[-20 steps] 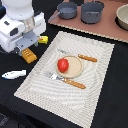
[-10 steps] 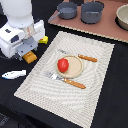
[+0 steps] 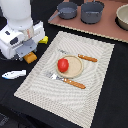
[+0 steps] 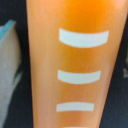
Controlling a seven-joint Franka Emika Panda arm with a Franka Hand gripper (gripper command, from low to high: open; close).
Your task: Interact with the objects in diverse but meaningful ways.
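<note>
Arm low at exterior view's left, off placemat (image 3: 70, 65) edge. Orange ridged biscuit block (image 4: 70, 65) fills wrist view, so likely right under fingers (image 3: 30, 56) — still apart. Red tomato (image 3: 62, 64) sits on plate (image 3: 75, 67), set like a meal. Counts: one fork (image 3: 65, 80), one knife (image 3: 82, 57), one white-blue fish (image 3: 13, 75) on counter, two dark grey pots (image 3: 67, 9) — behind, on tray.
</note>
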